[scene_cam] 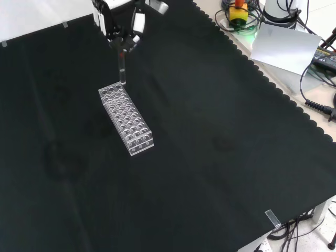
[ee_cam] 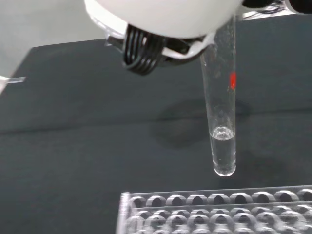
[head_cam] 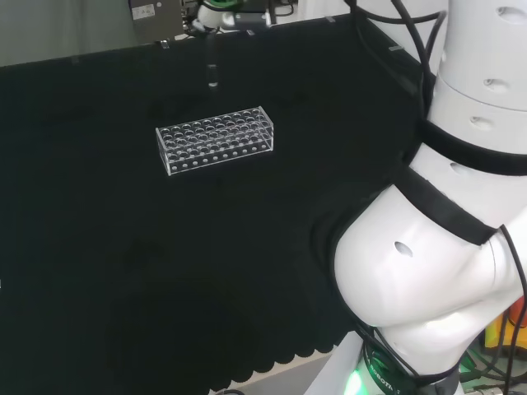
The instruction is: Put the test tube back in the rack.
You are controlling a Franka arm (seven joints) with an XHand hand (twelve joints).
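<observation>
White sheet (scene_cam: 286, 44) — beside tangled cables (scene_cam: 315, 102) — past the cloth's edge.

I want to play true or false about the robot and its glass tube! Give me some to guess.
1. The hand holds the test tube. True.
2. The test tube is already sitting in the rack. False: its bottom hangs above the rack, near one end.
3. The tube hangs about upright. True.
4. The rack lies tipped on its side. False: it stands flat, holes up.
5. The cloth is white. False: it is black.
</observation>
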